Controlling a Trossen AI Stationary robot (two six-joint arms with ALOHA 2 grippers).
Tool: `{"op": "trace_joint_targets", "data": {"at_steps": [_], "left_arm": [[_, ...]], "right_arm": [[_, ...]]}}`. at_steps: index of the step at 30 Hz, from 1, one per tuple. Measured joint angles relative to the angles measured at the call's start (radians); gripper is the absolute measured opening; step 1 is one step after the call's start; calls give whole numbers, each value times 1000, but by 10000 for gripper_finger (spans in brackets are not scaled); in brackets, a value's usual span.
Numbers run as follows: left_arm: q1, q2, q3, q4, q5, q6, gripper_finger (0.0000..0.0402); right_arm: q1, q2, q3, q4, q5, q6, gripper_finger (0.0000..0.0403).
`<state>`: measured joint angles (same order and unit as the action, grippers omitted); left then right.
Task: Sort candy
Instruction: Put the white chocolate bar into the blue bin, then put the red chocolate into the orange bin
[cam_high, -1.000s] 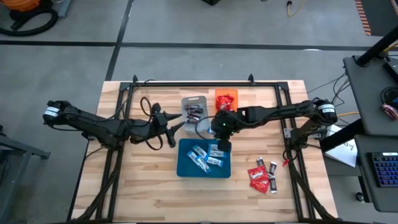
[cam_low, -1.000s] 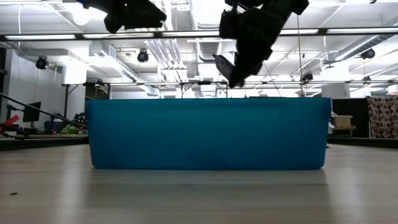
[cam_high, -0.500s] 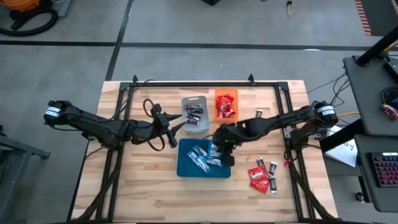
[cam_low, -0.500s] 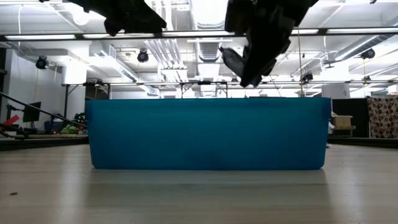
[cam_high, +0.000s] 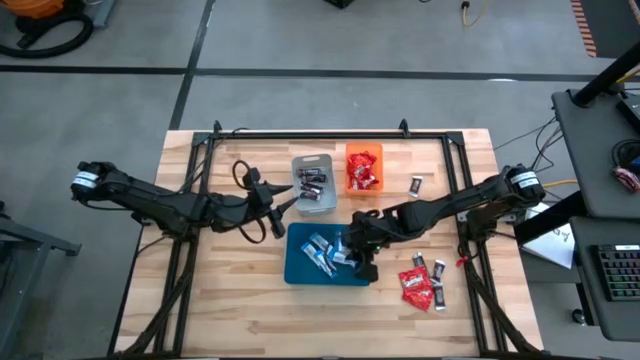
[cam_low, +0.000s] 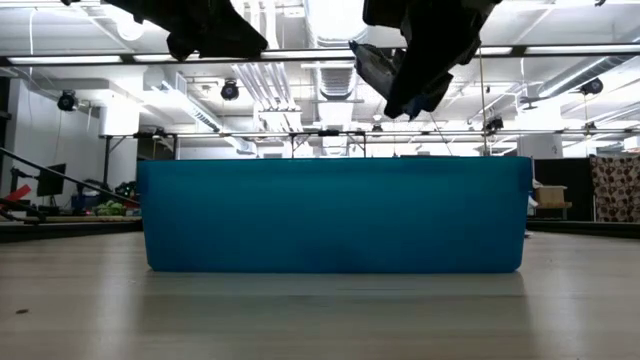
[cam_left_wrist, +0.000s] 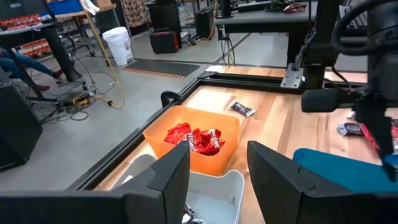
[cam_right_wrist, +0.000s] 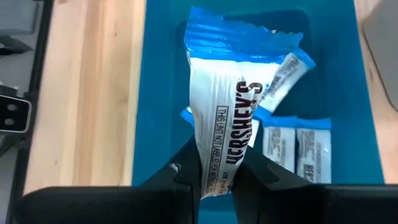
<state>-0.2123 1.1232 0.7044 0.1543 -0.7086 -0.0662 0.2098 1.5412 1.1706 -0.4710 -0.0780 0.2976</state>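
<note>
My right gripper (cam_high: 363, 260) hangs over the right part of the blue tray (cam_high: 298, 268), shut on a blue-and-white candy bar (cam_right_wrist: 227, 99). More blue-and-white bars (cam_high: 322, 252) lie flat in that tray. The orange tray (cam_high: 350, 152) holds red packets (cam_left_wrist: 196, 140), and the grey tray (cam_high: 300, 162) holds dark mini bars (cam_high: 312, 180). Loose red packets (cam_high: 415, 286) and dark bars (cam_high: 438, 270) lie on the table at the near right. My left gripper (cam_left_wrist: 217, 171) is open, with nothing between its fingers, by the grey tray's left side. My right gripper pinches one end of the blue-and-white bar (cam_right_wrist: 219, 169) between its two fingers. The fingers slant down from the table's right side. The bar sticks out past the fingertips, lifted clear above the blue tray's floor and the bars in it.
A single dark bar (cam_high: 415, 183) lies on the wood to the right of the orange tray. A black frame (cam_high: 300, 133) runs along the table's far edge and sides. In the low view the blue tray's wall (cam_low: 330, 215) fills the middle, both arms above it.
My right gripper has swung from beside the grey and orange trays toward the table's near edge, and now hangs over the right part of the blue tray.
</note>
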Motion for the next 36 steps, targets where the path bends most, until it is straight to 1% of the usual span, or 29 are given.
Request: {"op": "trace_joint_targets", "data": {"at_steps": [5, 8, 15, 18, 22, 31, 33, 36], "left_arm": [[0, 17, 0, 0, 0, 0, 144], [0, 28, 0, 1, 0, 0, 144], [0, 43, 0, 0, 0, 2, 144], [0, 43, 0, 0, 0, 3, 144], [0, 43, 0, 0, 0, 4, 144], [0, 47, 0, 0, 1, 4, 144], [0, 47, 0, 1, 1, 4, 144], [0, 47, 0, 2, 1, 5, 144]], "right_arm": [[3, 0, 0, 17, 8, -2, 80], [2, 0, 0, 17, 51, -2, 103], [2, 0, 0, 16, 55, -5, 157], [2, -1, 0, 4, 55, -4, 172], [2, -14, 0, -26, 54, 14, 183], [1, -20, 72, -269, 52, 154, 185], [1, -20, 85, -351, 52, 208, 185], [1, -21, 99, -484, 43, 331, 185]]}}
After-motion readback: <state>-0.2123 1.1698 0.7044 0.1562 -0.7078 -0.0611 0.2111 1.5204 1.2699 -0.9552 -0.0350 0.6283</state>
